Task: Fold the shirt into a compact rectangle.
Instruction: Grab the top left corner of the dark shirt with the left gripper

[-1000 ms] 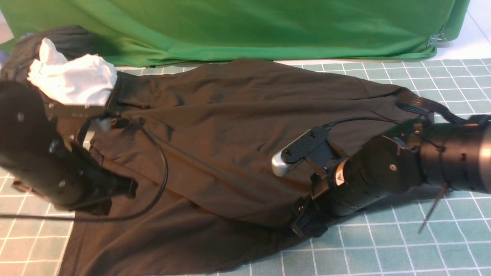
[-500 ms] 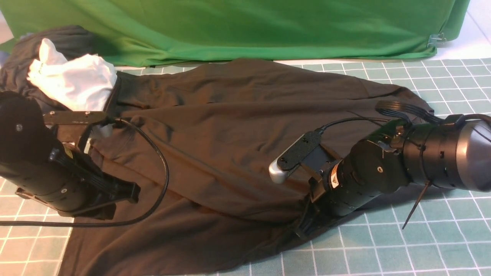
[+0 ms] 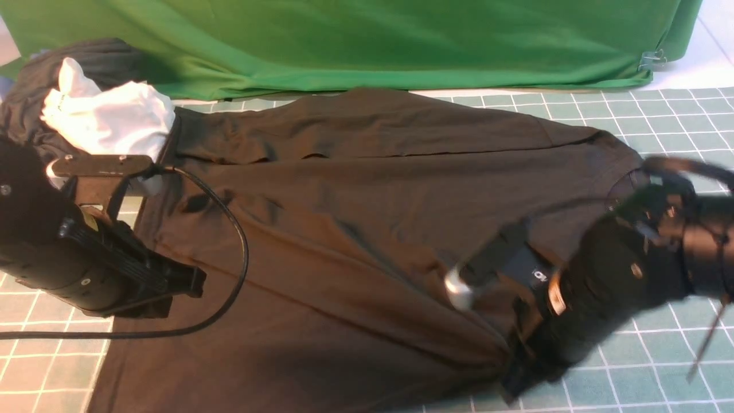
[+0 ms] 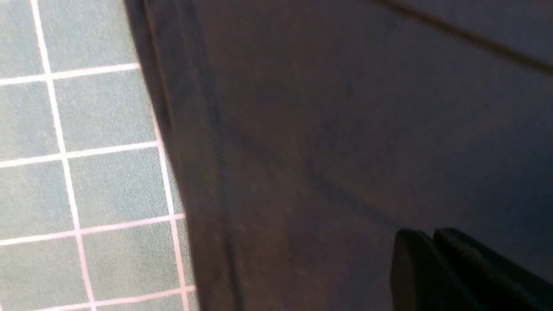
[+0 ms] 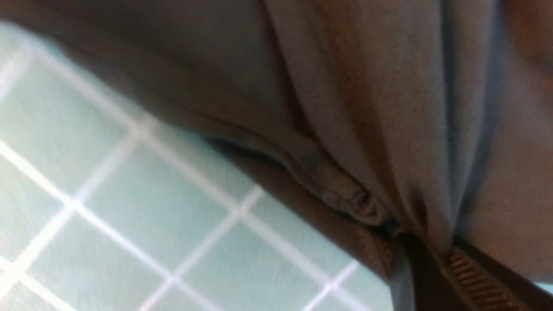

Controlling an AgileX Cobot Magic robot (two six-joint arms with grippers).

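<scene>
The black-brown shirt (image 3: 355, 229) lies spread across the mat, stretched in long creases toward the right arm. My right gripper (image 3: 516, 381) is low at the shirt's near right edge, blurred by motion. In the right wrist view the gripper (image 5: 425, 255) is shut on a bunched pinch of the shirt (image 5: 389, 108). My left gripper (image 3: 186, 284) hovers over the shirt's left part. In the left wrist view its fingertips (image 4: 427, 242) are pressed together above flat shirt fabric (image 4: 345, 129), with nothing seen between them. A bit of the white chest print shows beside the right gripper; the neck label is hidden.
A crumpled white garment (image 3: 109, 123) sits at the back left on dark cloth. The green backdrop cloth (image 3: 373, 40) runs along the far edge, with a metal clip (image 3: 654, 59) at its right end. A green grid mat (image 3: 631, 373) covers the table. A black cable (image 3: 243, 258) loops over the shirt.
My right arm has swung right and toward the near edge with the shirt's edge, pulling the fabric taut and flattening the folds. The left arm has shifted only slightly.
</scene>
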